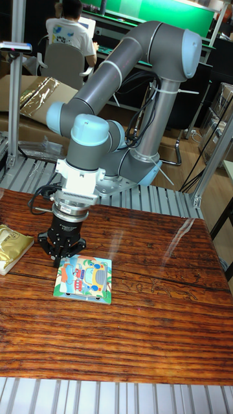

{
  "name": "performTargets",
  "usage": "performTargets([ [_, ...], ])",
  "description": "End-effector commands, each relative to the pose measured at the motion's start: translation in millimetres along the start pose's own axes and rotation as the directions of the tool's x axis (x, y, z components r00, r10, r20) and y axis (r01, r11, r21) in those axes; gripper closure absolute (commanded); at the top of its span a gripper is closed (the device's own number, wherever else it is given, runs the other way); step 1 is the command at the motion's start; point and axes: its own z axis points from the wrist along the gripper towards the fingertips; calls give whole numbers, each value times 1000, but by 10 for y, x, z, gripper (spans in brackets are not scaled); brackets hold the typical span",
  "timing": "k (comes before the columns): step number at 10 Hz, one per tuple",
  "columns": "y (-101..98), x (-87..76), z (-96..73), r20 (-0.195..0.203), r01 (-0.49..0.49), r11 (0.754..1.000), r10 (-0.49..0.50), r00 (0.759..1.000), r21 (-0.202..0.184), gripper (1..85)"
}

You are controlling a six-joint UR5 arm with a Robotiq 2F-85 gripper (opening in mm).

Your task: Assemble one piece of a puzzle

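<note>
Looking nearest first: ribbed metal strip (116, 394) runs along the front edge, then the dark red-brown wooden table (149, 323), glossy w/ strong grain and light glare streaks on the right half.

On the left-centre of the wood lies the puzzle board (83, 279), a square tray w/ a cartoon picture, looks like a car in blue, yellow and red, flat on the table, slightly rotated. Can't tell from here which piece is loose or missing; too small.

My gripper (62, 259) sits right at the board's back-left corner, pointing straight down, fingertips at or just above the board edge. Fingers look close together, but the black body hides the tips, so can't tell whether they're apart, together or clamped on a piece.

Left of me, at the table's edge, a gold foil packet (13, 247) sits partly cut off by the frame, apart from the board.

Above the gripper: silver wrist ring, white finned adapter block (77, 187), cable loop to the left, then my grey arm w/ light-blue joint caps (90, 132), elbow rising to top right, base on the grooved metal deck (162, 194) behind the wood.

Far back: person (70, 35) in a white T-shirt seated in a chair, back to me, by a green screen (162, 10); crumpled foil sheet (42, 90) on the cardboard boxes at left.
</note>
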Motion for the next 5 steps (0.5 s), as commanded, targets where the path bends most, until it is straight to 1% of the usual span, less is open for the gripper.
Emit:
performTargets([
  [1,-32,-8,-24,3,4,1000,-4,1000,-2,843],
  [5,32,-34,-30,-1,-18,1000,18,1000,6,843],
])
